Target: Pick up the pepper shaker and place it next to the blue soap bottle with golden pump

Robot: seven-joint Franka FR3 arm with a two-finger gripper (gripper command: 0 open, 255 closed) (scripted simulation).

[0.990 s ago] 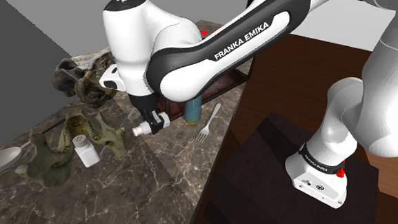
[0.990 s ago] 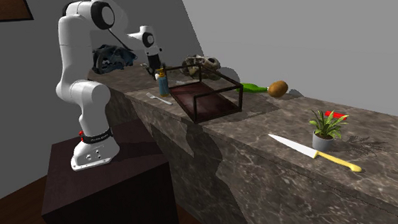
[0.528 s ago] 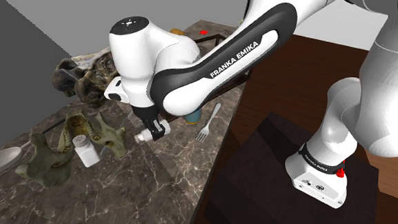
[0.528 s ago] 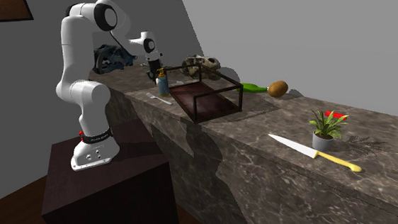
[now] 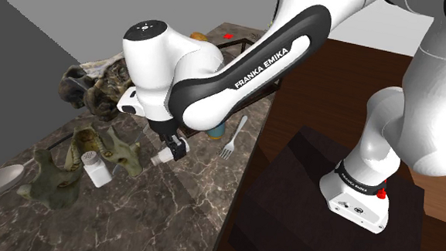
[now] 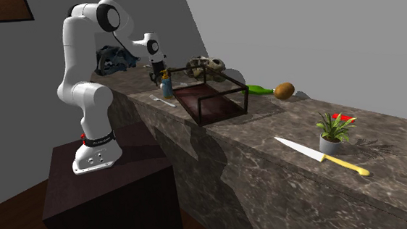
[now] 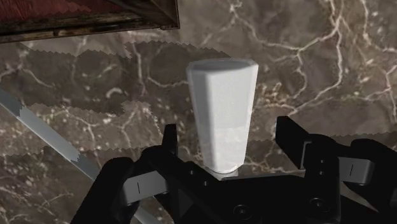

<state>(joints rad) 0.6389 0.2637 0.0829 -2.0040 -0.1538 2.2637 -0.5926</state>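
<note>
The gripper (image 5: 168, 151) hangs low over the marble worktop (image 5: 179, 204), under the bent white arm (image 5: 240, 64). The fingers (image 7: 168, 140) stand apart with a white shaker (image 5: 160, 156) between them. In the shoulder view the shaker sticks out from the fingers toward the lower left. It lies strongly tilted, not upright. In the wrist view the shaker (image 7: 222, 108) has flat faces and is narrow near the palm and wider at its far end. A thin strip of marble shows between its sides and each finger there.

The blue bottle (image 5: 217, 130) stands near the shaker, on the shoulder view's right of it, and the arm mostly hides it. A fork (image 5: 232, 141) lies just beside the bottle on its other side. In the second exterior view the gripper (image 6: 156, 77) is just beside the bottle (image 6: 165, 85), which has a golden pump. The dark red tray (image 6: 212, 99) with a thin frame is on that view's right of the bottle.

A second shaker (image 5: 97, 168), white with a grey cap, stands on the worktop, well apart toward the shoulder view's left.
</note>
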